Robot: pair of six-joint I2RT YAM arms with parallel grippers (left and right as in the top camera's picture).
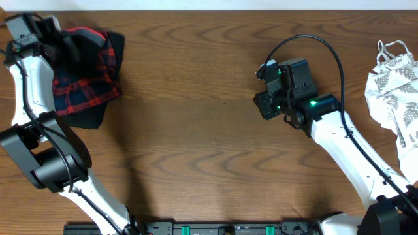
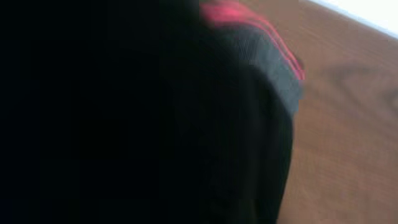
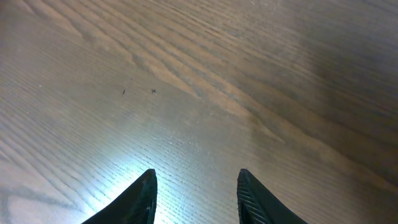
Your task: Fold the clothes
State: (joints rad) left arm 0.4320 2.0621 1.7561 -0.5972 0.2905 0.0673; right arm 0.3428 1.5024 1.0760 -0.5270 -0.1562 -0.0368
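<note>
The clothes lie in two places. At the far left is a pile of black leggings (image 1: 81, 46) on a red-navy plaid piece (image 1: 81, 88). A white leaf-print top (image 1: 395, 85) lies at the right edge. My left gripper (image 1: 47, 34) moves in the air above the pile's upper left part. In the left wrist view the black leggings (image 2: 249, 124) with their grey-and-red waistband (image 2: 273, 56) fill the frame and hide the fingers, which are shut in the cloth. My right gripper (image 1: 266, 104) (image 3: 196, 174) hovers open over bare wood right of centre, nothing between its fingers.
The wooden table (image 1: 196, 130) stretches between the pile and the right arm. The table's back edge runs just behind the pile. A black rail (image 1: 215, 228) runs along the front edge between the arm bases.
</note>
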